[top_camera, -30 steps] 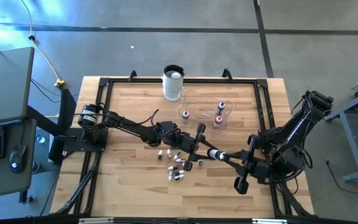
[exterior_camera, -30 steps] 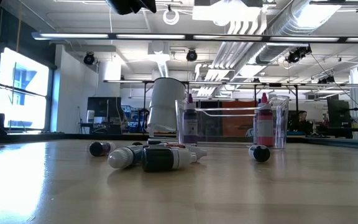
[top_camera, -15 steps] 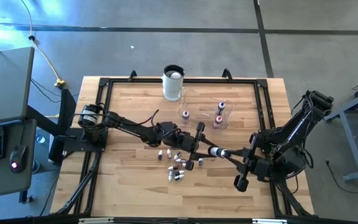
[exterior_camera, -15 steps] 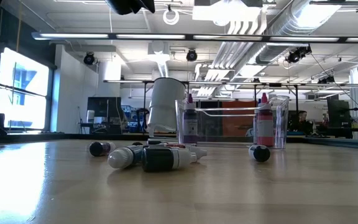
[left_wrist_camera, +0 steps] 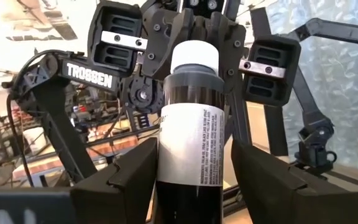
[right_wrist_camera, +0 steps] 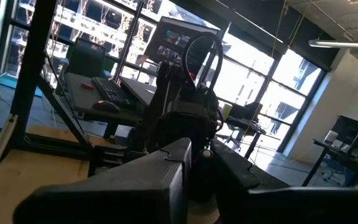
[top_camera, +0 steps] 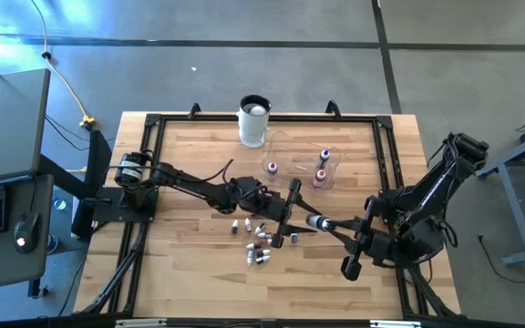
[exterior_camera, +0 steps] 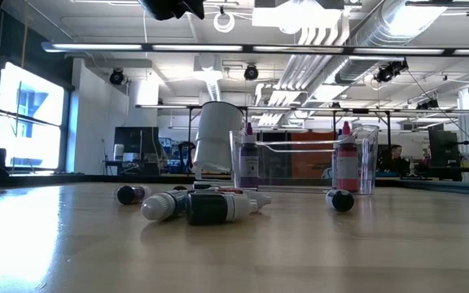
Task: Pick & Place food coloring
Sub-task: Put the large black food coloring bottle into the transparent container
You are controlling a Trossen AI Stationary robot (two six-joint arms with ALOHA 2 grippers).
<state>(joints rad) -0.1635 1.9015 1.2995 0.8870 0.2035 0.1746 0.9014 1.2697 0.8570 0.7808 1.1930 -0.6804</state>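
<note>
Where the two dark arms meet over the middle of the wooden surface, the left arm reaches in from its side rail and the right arm from the opposite corner, their ends nose to nose.

A tall white cup stands near the far edge. Just beside it is a clear container, and three upright bottles with purple and red bodies stand inside it. In the low view, the cup shows behind the container.

The left tool has its two dark fingers spread to either side of a dark food coloring bottle with a white cap and a white label. A thin gap shows along at least one side of the bottle. Facing it cap-first is the right tool. Its fingers are pressed close together, and they appear to be pinching the far end of that same bottle above the surface.

Below the meeting point, loose bottles lie scattered on their sides on the wood. From the low view, several of them lie in a cluster in front of the container, and one dark bottle lies nearest the camera.
</note>
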